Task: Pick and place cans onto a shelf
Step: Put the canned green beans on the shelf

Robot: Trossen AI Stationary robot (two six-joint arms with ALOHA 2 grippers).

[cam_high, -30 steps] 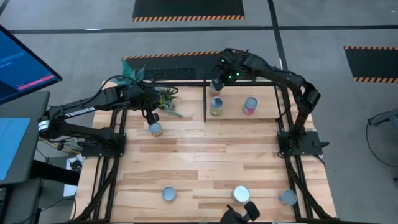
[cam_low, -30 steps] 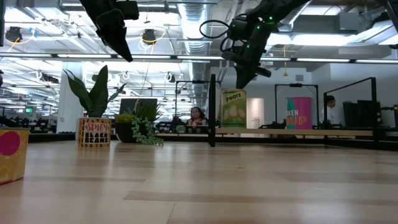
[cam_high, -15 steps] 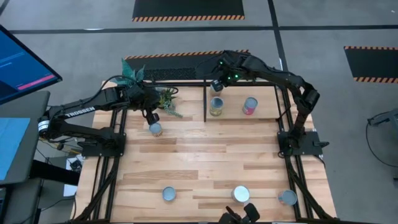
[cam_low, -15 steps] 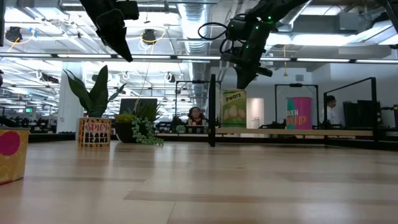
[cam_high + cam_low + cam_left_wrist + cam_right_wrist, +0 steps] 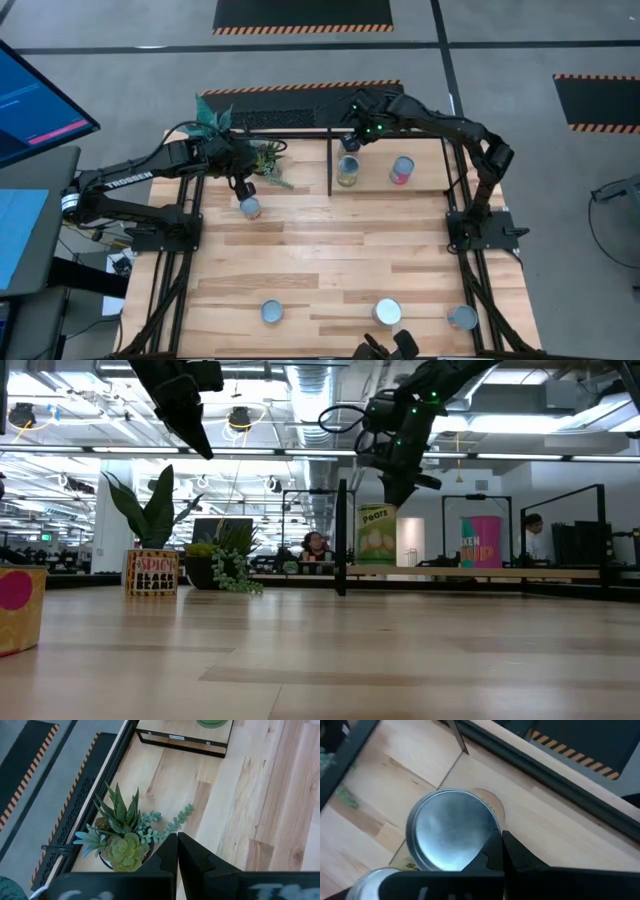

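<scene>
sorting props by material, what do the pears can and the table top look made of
Pears can: apparently metal; its round top is shiny silver with a rolled rim, and the side carries a printed yellow-green label, possibly paper. Table top: light wood planks, with visible grain and seams, smooth finish.

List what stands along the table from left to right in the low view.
Pink-dotted can → black beans can → trailing potted plant → black post → pears can → pink can.

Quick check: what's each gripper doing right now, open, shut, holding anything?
Left gripper: shut, empty, above the succulent pot.
Right gripper: shut, empty, just over the can behind the pears can in the shelf.
</scene>
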